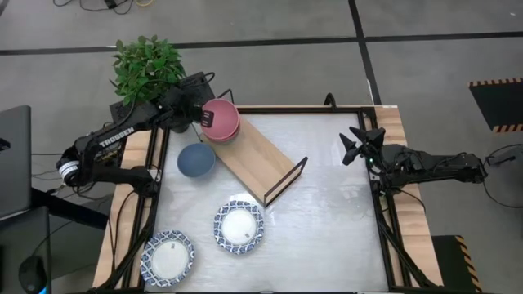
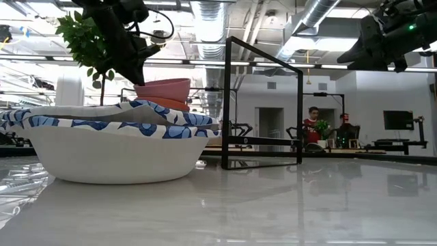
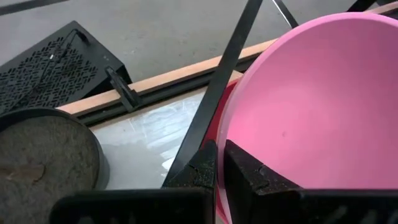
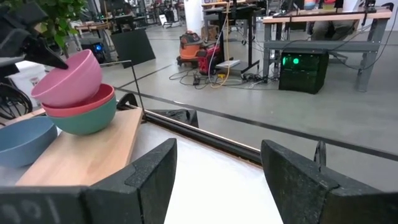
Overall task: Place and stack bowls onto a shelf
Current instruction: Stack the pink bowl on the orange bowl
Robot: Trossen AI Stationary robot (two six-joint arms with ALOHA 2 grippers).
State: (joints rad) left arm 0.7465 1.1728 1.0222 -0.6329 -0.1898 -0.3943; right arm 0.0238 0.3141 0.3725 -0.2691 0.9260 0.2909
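The pink bowl sits tilted atop the red bowl and teal bowl, stacked at the shelf's end nearest the plant. The left end effector is clamped shut on the pink bowl's rim; the light blue bowl sits on the tabletop beside the shelf. The right end effector hovers well apart from the shelf, fingers spread wide, holding nothing

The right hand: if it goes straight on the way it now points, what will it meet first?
Probably nothing on the table; the light-wood shelf board with its stack of round pink, red and teal bowls is off to the left. The open right hand points across bare tabletop toward the far edge; nothing shows between, though depth is unclear.
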